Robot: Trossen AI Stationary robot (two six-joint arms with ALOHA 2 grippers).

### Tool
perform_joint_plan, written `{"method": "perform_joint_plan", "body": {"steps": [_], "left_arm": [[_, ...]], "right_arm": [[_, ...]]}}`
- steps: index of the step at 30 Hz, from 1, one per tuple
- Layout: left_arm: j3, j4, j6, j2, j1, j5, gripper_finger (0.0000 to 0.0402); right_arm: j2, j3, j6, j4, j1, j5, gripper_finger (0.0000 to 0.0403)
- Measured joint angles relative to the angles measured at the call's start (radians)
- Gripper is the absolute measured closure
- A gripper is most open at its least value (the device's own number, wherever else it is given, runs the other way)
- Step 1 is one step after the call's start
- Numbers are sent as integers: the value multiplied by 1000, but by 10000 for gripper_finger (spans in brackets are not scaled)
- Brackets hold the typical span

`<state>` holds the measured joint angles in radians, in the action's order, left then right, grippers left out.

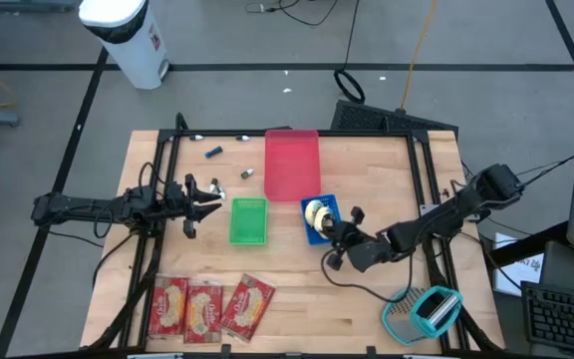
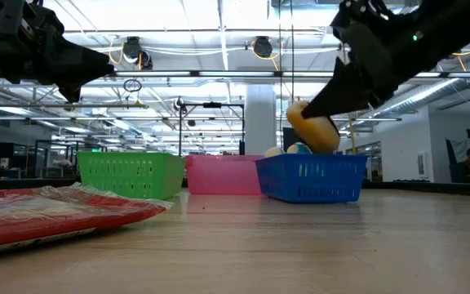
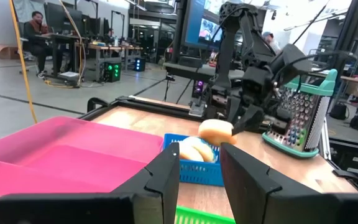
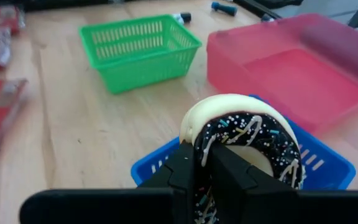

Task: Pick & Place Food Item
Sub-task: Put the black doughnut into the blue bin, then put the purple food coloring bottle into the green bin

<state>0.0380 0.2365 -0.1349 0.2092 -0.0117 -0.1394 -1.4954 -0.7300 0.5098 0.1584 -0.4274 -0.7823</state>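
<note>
Above table (image 1: 367, 309); right hand (image 4: 205, 163) pinches donut (image 4: 244, 140).

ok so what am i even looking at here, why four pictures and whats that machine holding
It is a robot with two dark arms at a wooden table. One picture looks down from above, one looks level across the tabletop, and two come from cameras on the wrists. The right gripper is shut on a chocolate-iced donut, held over a blue basket. The left gripper waits at the table's left side. Also there: a green basket, a pink tray, three red snack packets and a grater.
</note>
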Motion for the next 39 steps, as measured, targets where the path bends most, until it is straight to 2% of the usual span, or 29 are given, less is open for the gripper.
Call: {"method": "perform_joint_plan", "body": {"steps": [5, 10, 19, 25, 33, 39], "left_arm": [[0, 0, 0, 0, 0, 0, 286], [0, 0, 0, 0, 0, 0, 286], [0, 0, 0, 0, 0, 0, 286], [0, 0, 0, 0, 0, 0, 286], [0, 0, 0, 0, 0, 0, 286], [0, 0, 0, 0, 0, 0, 286]], "right_arm": [[-34, 0, -1, -2, 0, 3, 371], [-36, 0, -10, -2, 0, 27, 350], [-36, 0, -63, -4, 0, 54, 252], [-30, 0, -167, 43, 2, 43, 197], [-22, 0, -247, 78, -9, 27, 185], [77, 0, -364, 84, -13, 24, 193]]}}
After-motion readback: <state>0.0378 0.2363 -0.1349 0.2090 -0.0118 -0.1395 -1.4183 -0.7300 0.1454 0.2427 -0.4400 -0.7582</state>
